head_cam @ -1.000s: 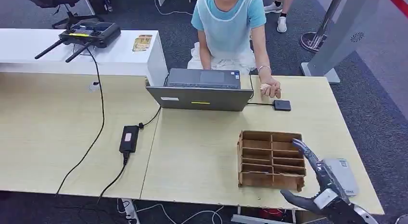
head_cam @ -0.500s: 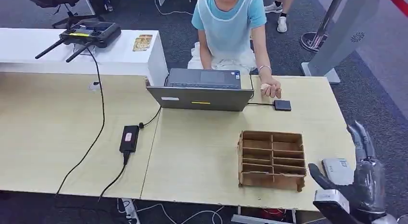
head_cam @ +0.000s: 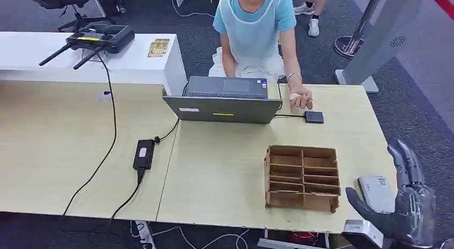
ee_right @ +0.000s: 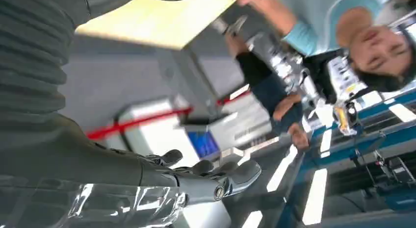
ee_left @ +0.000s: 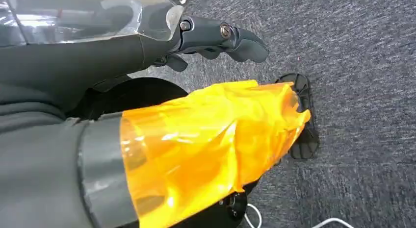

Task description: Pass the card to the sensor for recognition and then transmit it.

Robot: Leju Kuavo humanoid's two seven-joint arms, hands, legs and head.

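Note:
A flat grey-white card [head_cam: 376, 193] lies on the table near its right front corner, beside a brown wooden compartment box [head_cam: 302, 178]. The small black square sensor [head_cam: 313, 117] sits further back, wired to the laptop. My right hand [head_cam: 409, 206] stands upright just off the table's right edge, next to the card, with fingers spread and nothing in it. The right wrist view shows that hand [ee_right: 196, 176] with its fingers stretched out and bare. My left hand [ee_left: 216, 37] hangs over the grey carpet, holding nothing.
A person sits behind the open laptop [head_cam: 225, 102], one hand [head_cam: 301, 97] resting close to the sensor. A black power adapter [head_cam: 143, 154] and cables lie mid-table. A controller [head_cam: 99, 37] sits on the white side table. A grey stand [head_cam: 375, 40] rises at the back right.
My right hand swung from above the box's right edge out past the table's right side and turned upright, uncovering the card. It also rose slightly.

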